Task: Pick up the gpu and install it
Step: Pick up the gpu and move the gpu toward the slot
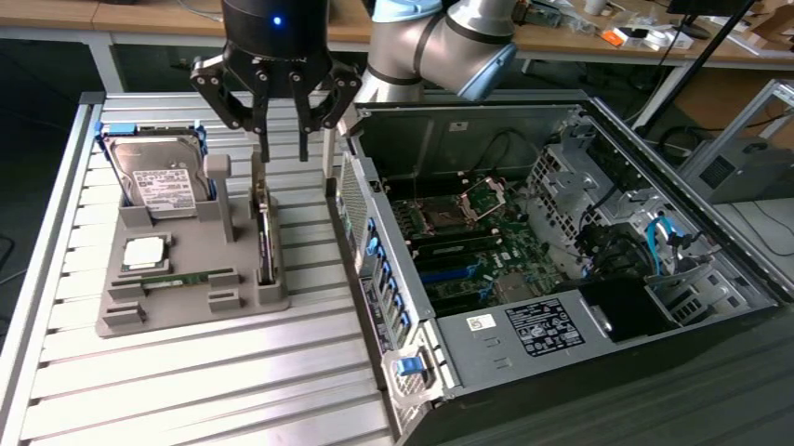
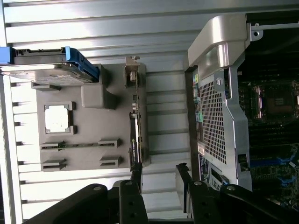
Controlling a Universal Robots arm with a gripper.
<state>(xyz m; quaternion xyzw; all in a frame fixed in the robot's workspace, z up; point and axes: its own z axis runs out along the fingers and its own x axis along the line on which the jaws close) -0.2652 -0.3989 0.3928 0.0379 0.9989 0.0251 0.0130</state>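
Note:
The gpu point(image 1: 263, 234) stands on its long edge in a slot of the grey holder point(image 1: 186, 311), at that holder's side nearest the computer case. In the wrist view the gpu point(image 2: 135, 126) is a thin dark strip with its metal bracket at the far end. My gripper point(image 1: 281, 154) hangs well above the card's near end, off to the case side, open, with nothing between its fingers. Seen from the wrist, the gripper point(image 2: 159, 179) has one dark fingertip point(image 2: 136, 178) in line with the card's near end and the other toward the case.
The holder also carries a silver hard drive point(image 1: 159, 178) in a blue bracket, a processor chip point(image 1: 145, 251) and a green memory stick point(image 1: 174, 277). The open computer case point(image 1: 410, 372) lies on the exterior view's right, its motherboard point(image 1: 478, 246) exposed. A slatted metal table point(image 1: 223, 390) lies beneath.

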